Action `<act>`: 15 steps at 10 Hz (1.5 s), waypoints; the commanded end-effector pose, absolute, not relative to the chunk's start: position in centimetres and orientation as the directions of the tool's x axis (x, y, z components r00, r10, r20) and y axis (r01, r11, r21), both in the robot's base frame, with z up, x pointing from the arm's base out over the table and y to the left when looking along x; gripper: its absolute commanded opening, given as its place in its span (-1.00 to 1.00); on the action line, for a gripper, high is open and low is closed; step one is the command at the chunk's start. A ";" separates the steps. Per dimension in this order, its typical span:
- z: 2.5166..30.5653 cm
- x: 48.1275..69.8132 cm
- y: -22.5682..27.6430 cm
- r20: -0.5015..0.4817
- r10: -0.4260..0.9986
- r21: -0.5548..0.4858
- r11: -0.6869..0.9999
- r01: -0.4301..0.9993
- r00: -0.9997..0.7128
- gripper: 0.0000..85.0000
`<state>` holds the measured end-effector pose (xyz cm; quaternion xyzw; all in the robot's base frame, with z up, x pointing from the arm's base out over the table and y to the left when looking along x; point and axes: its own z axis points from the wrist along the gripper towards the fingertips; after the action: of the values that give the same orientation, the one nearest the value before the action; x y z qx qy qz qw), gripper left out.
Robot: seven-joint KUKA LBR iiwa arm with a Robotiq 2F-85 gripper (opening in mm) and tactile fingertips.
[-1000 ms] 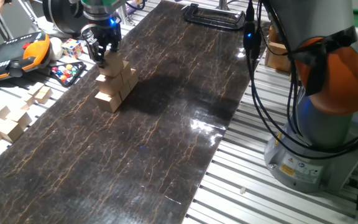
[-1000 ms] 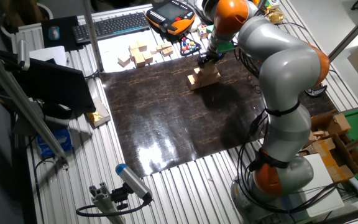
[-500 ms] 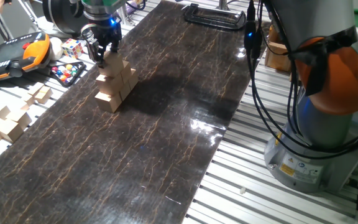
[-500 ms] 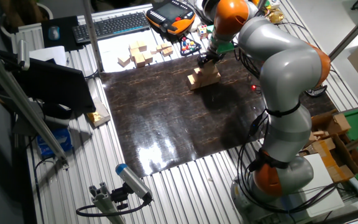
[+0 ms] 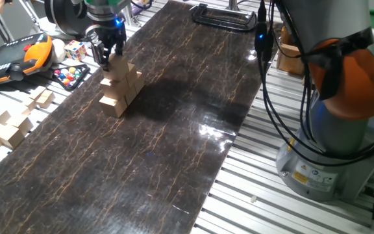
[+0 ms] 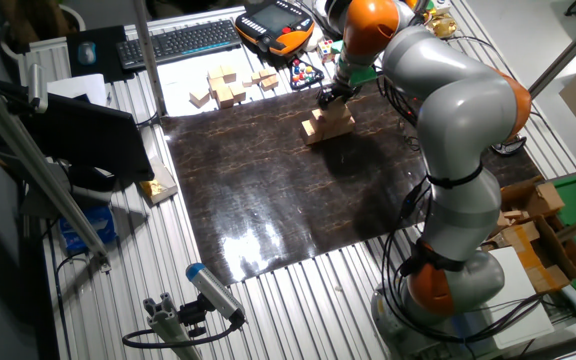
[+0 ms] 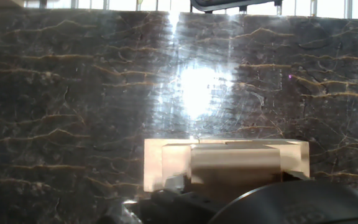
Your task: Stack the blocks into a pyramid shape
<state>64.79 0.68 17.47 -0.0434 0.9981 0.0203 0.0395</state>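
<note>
Gripper [image 5: 107, 62] sits right on the pyramid [image 5: 119, 88] top at upper left; can't tell its grip.

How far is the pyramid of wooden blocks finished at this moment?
Nearly finished. Done: the pyramid stands tiered on the dark mat, wider at its base. In hand: the gripper is at the top block; whether it grips it cannot be told. Left: lifting away.
</note>
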 end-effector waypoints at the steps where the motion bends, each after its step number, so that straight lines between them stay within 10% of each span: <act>1: 17.6 64.7 0.7 -0.083 -0.083 0.033 0.996 -0.086 -0.993 1.00; 7: 21.4 63.2 0.5 -0.099 -0.019 0.015 1.000 -0.020 -0.995 0.95; 14: 25.0 59.8 2.3 -0.062 0.030 0.002 1.000 0.030 -0.998 -0.99; 15: 25.1 59.7 2.6 -0.040 0.038 0.003 0.999 0.038 -0.998 -0.98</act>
<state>59.69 2.63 25.13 0.0182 0.9996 0.0009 0.0205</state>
